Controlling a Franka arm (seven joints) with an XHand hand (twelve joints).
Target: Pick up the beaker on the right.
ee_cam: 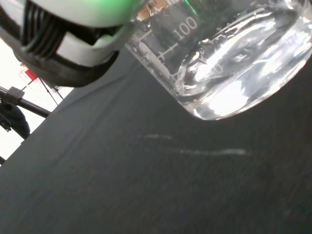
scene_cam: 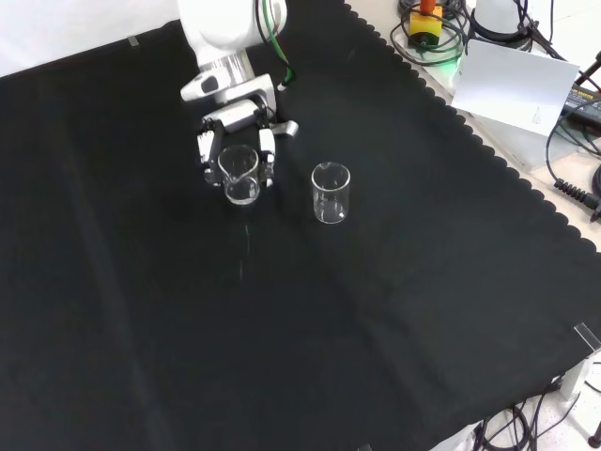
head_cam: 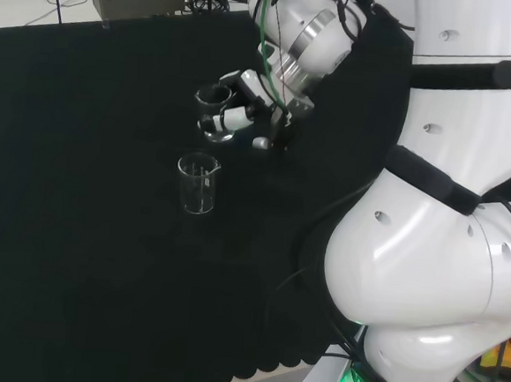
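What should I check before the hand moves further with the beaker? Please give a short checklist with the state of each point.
1. Fingers of the hand curled round the held beaker: ok.
2. Held beaker off the cloth: ok, wrist view shows its base raised.
3. Held beaker upright: not ok, it looks tilted in wrist view.
4. Second beaker apart from the hand: ok, it stands free.
5. Held beaker empty: cannot tell.

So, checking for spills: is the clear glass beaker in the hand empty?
Apparently empty: the clear glass beaker shows no liquid, held in the hand.
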